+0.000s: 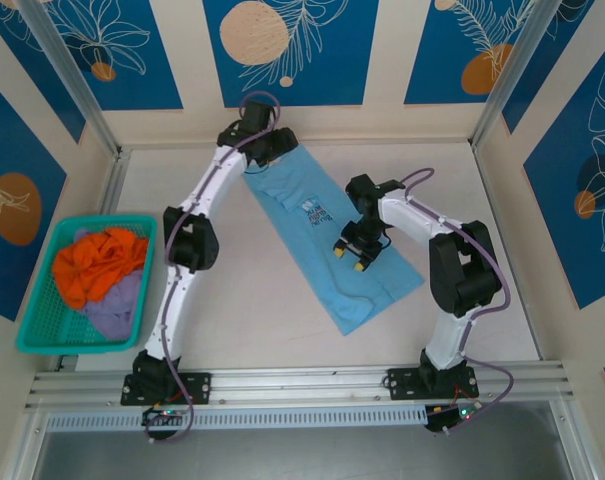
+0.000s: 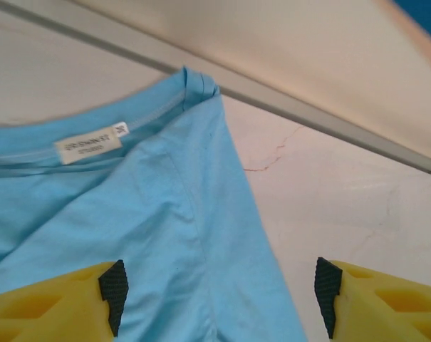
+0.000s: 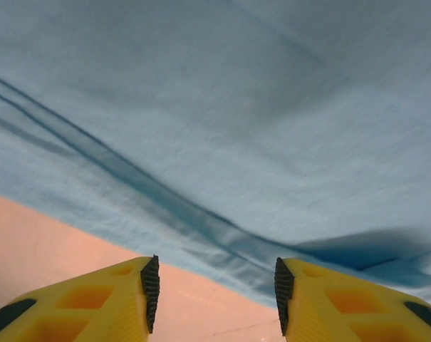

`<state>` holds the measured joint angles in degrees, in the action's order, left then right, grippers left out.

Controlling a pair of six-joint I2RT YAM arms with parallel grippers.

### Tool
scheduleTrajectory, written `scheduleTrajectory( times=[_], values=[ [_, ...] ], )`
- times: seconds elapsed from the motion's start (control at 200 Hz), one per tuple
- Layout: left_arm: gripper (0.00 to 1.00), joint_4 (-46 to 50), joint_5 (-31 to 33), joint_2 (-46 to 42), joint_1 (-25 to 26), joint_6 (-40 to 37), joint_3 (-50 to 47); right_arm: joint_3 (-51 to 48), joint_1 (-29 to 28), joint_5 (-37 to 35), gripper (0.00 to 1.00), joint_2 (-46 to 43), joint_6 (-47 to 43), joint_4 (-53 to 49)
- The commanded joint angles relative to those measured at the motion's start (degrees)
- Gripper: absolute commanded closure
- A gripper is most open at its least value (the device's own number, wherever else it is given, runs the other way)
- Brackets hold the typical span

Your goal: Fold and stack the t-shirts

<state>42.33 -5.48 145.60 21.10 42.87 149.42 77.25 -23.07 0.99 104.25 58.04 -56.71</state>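
Observation:
A light sky-blue t-shirt (image 1: 327, 235) lies folded into a long strip, running diagonally from the far middle of the table toward the near right, its chest lettering facing up. My left gripper (image 1: 272, 150) hovers open over the collar end; the neck label (image 2: 88, 146) and the shoulder cloth (image 2: 179, 235) lie below and ahead of its pads (image 2: 114, 296). My right gripper (image 1: 351, 257) is open above the strip's middle, over the shirt's near edge (image 3: 222, 235), with nothing between its fingertips (image 3: 150, 292).
A teal mesh basket (image 1: 37, 300) stands at the left edge, holding an orange shirt (image 1: 97, 262) and a lavender one (image 1: 117, 305). A metal rail (image 1: 302, 385) runs along the near edge. Walls close in the far side and both flanks.

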Motion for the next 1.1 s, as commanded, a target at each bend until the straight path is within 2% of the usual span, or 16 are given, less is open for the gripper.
scheduleTrajectory(
  times=[0.0,0.21,0.455,0.565,0.645,0.73,0.855,0.935,1.0,1.095],
  values=[
    [0.35,7.6,2.0,-2.3,-0.5,-0.9,-5.5,1.8,-2.1,-2.1,0.54,-2.8,-9.8,-1.5],
    [0.44,10.4,-1.1,1.6,-0.1,0.5,-8.8,1.5,-7.6,4.2,0.58,-2.0,-15.5,-4.0],
    [0.47,10.3,-2.5,7.8,0.1,0.4,-9.1,-7.0,-8.7,5.0,0.58,-0.4,-15.4,-1.3],
    [0.48,9.1,-3.2,10.2,0.1,1.2,-7.5,-9.8,-9.2,2.9,0.59,1.0,-15.0,-2.5],
    [0.48,7.8,-4.6,12.9,0.1,2.1,-3.9,-11.4,-9.0,-0.9,0.58,0.5,-12.1,-4.4],
    [0.49,5.9,-6.4,16.1,0.2,3.8,0.8,-13.5,-8.4,-1.3,0.57,-0.3,-8.6,-4.7],
    [0.50,0.7,-7.3,19.3,0.3,7.0,4.8,-16.8,-8.0,0.1,0.55,-1.4,-1.7,-4.8],
    [0.51,-3.6,-7.8,20.2,0.3,8.5,5.5,-19.9,-7.9,3.8,0.54,-2.6,2.1,-2.3],
    [0.51,-6.8,-8.9,20.9,0.3,9.6,6.1,-21.6,-8.3,7.2,0.53,-2.9,4.2,0.4],
    [0.48,-9.2,-9.8,21.9,0.3,10.4,7.5,-21.5,-9.4,8.1,0.52,-2.3,6.1,0.7]
  ],
)
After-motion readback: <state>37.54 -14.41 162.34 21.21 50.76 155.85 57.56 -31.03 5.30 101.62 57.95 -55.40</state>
